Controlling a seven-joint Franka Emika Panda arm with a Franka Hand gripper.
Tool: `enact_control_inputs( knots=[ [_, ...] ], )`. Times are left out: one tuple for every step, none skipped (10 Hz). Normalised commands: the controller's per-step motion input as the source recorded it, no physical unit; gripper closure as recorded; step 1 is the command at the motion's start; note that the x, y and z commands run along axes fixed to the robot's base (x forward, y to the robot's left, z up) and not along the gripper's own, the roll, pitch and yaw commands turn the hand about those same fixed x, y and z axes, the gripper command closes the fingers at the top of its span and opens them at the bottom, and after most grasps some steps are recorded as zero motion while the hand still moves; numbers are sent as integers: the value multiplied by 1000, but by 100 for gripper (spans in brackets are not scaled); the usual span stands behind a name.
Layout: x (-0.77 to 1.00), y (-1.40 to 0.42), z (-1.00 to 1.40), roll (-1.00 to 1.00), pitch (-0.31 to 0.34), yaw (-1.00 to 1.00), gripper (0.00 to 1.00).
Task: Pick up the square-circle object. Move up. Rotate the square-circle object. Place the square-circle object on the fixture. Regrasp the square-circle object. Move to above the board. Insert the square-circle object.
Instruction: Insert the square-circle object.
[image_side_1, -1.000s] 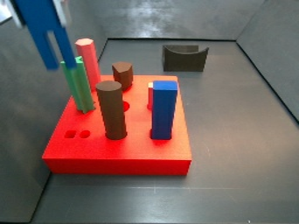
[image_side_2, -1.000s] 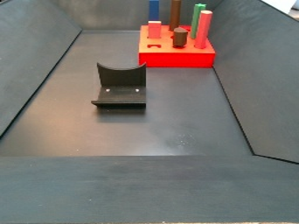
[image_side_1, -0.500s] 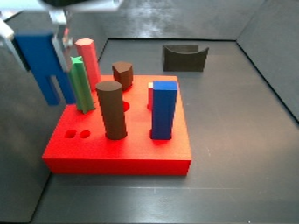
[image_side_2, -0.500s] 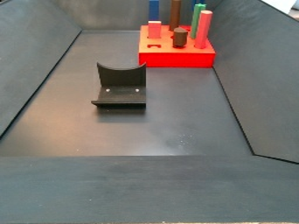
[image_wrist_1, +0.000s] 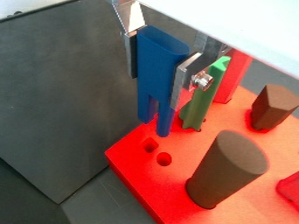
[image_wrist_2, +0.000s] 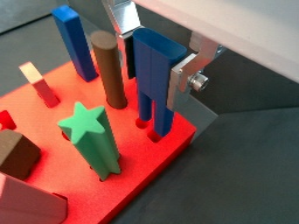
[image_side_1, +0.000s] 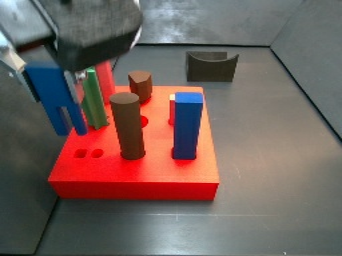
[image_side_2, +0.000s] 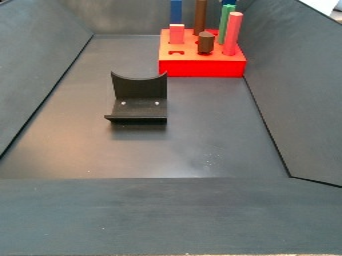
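My gripper (image_wrist_1: 153, 92) is shut on the square-circle object (image_wrist_1: 155, 70), a dark blue piece with two thin prongs pointing down. It also shows in a wrist view (image_wrist_2: 149, 74) and a side view (image_side_1: 54, 95). The prongs hang just above the two small holes (image_side_1: 87, 154) at a corner of the red board (image_side_1: 134, 178). The gripper (image_side_1: 51, 75) is over the board's left end. The dark fixture (image_side_1: 211, 66) with its notched top stands empty at the back, apart from the board, and also shows in a side view (image_side_2: 136, 97).
The board bears tall pegs close to the held piece: a green star peg (image_wrist_2: 91, 136), a brown round peg (image_wrist_2: 107, 70), a thick blue square block (image_side_1: 187, 125), a pink peg (image_side_1: 100, 62) and a brown hexagonal peg (image_side_1: 140, 85). Grey walls enclose the floor.
My gripper has come down with the blue piece, from high above the board's left end to just above the two small holes.
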Motion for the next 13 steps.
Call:
enact_control_inputs(
  knots=[
    [-43,-129,-489,263,0,-134,100],
    [0,-203,-603,296,-27,-157,100],
    [91,-209,-666,253,-10,-191,100],
    [309,-137,-620,154,0,-129,100],
    [291,0,-506,271,0,-80,100],
    [209,0,-449,296,6,0,100],
    [0,0,-417,186,0,46,100],
    [0,0,-326,30,-19,71,100],
    [0,0,-331,-29,-50,63,100],
    [0,0,-323,-87,-54,100,100],
    [69,0,-243,-220,-71,100,100],
    [109,0,-260,-231,-76,31,100],
    [151,0,-211,-247,-56,0,100]
  ],
)
